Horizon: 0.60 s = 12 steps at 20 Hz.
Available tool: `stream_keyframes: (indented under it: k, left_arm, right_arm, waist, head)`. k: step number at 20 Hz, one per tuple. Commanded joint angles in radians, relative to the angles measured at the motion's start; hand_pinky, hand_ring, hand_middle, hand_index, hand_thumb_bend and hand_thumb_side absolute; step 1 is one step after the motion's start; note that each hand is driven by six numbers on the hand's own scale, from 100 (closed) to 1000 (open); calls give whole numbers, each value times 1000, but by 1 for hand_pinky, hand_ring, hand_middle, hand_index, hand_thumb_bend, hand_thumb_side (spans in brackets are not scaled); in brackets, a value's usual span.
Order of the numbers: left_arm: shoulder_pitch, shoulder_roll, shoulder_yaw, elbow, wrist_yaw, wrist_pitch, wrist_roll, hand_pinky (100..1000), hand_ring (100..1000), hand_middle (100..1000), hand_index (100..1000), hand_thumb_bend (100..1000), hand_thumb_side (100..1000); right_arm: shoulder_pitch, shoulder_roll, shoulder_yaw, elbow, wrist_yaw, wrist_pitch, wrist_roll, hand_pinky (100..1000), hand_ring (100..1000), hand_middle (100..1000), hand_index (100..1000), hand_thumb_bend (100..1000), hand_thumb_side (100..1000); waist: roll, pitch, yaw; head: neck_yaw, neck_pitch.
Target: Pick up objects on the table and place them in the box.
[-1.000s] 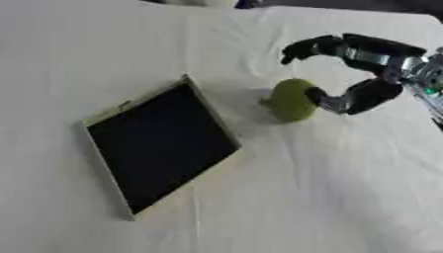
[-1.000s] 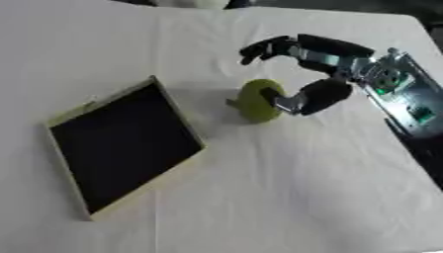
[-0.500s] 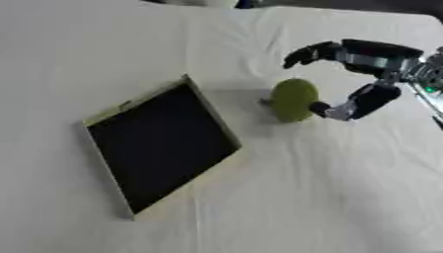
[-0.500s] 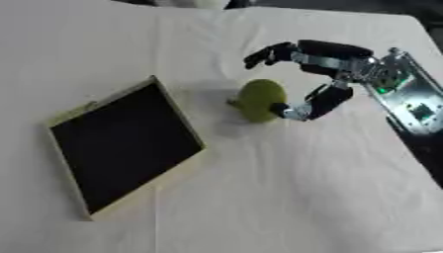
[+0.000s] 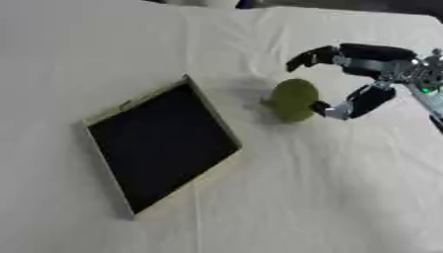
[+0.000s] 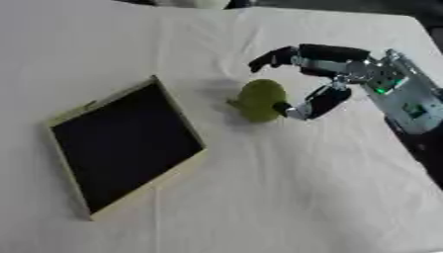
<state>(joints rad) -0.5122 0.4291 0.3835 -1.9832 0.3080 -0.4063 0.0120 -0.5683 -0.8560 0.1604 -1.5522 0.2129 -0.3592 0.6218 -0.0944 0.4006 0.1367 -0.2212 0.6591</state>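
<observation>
Already open a second ago, the right hand (image 6: pixel 322 74) brackets the green fruit (image 6: pixel 259 100) with fingers apart — a nudge could roll it away.

Right arm (image 5: pixel 424 81) cut off — frame's right edge.

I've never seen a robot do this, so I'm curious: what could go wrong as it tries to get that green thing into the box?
The round green object could roll away, since the right hand is spread open around it and only the thumb seems near it. If it closes unevenly, it might push the object sideways. The box lies some way off, so a drop on the way is possible.
</observation>
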Motion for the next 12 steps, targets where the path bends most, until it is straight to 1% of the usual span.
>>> stream_keyframes:
  k: [1,7,12]
  left_arm:
    - [-15,21,-1,-17,1,0,-4,605,693,594,705,100,493]
    - [-17,19,-3,-17,4,1,-9,605,695,594,705,100,497]
    - [-18,18,-4,-17,6,2,-12,604,695,595,705,100,500]
  right_arm:
    - [-21,-17,-1,23,24,2,10,930,1000,883,1000,190,100]
    - [-41,-2,29,92,83,-13,32,931,1000,883,1000,228,100]
    - [-45,8,44,122,124,-29,23,925,1000,861,1000,241,100]
  waist:
    - [4,-18,1]
    - [4,-16,5]
    - [4,-14,6]
  head:
    - [0,-1]
    - [0,-2]
    - [2,-3]
